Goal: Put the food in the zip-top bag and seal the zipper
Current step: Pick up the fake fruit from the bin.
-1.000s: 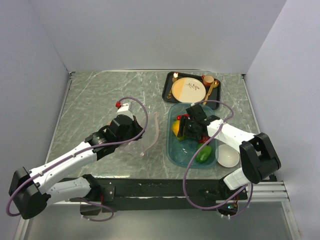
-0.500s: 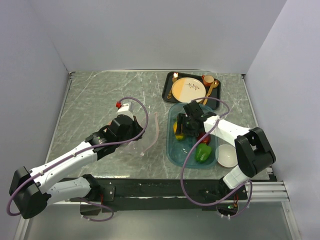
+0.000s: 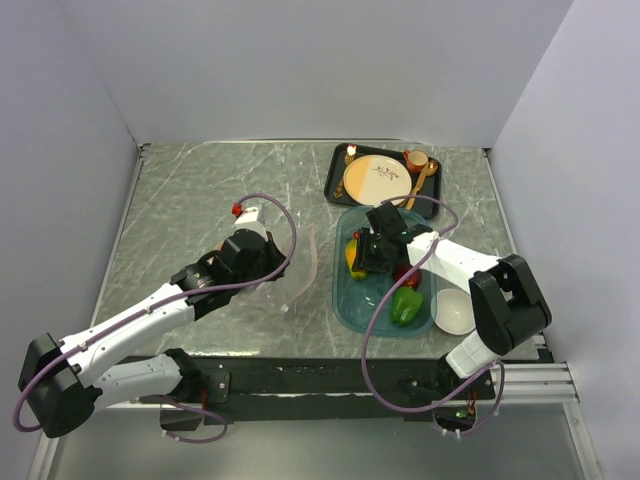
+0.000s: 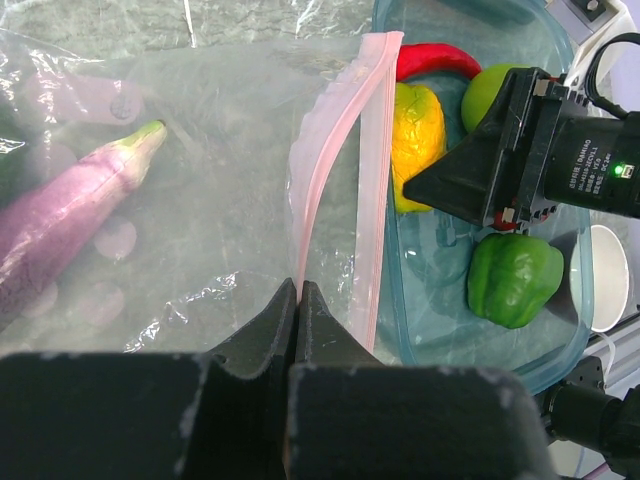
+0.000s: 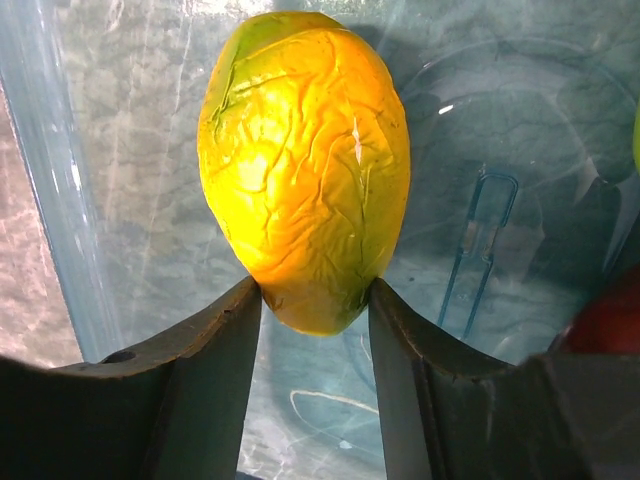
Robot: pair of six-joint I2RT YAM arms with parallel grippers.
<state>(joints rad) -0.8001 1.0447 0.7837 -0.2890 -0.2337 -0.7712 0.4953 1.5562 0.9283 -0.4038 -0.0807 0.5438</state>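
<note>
Inside the teal tray (image 3: 358,306), the right tool (image 5: 315,291) clamps the yellow fruit (image 5: 305,160) on both sides. Just beside the tray, the left tool (image 4: 298,290) is pressed together on the zip-top bag (image 4: 200,200) at its pink zipper (image 4: 377,150).

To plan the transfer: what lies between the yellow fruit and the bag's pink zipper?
The teal tray's wall stands between them, as the left wrist view shows.

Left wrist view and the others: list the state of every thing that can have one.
zip-top bag, mouth open, purple eggplant inside
zipper, unsealed, strips apart
left claw, shut on the zip-top bag at its mouth edge
right claw, closed on the yellow fruit
yellow fruit, in the teal tray, gripped
green pepper, loose in the tray
</note>
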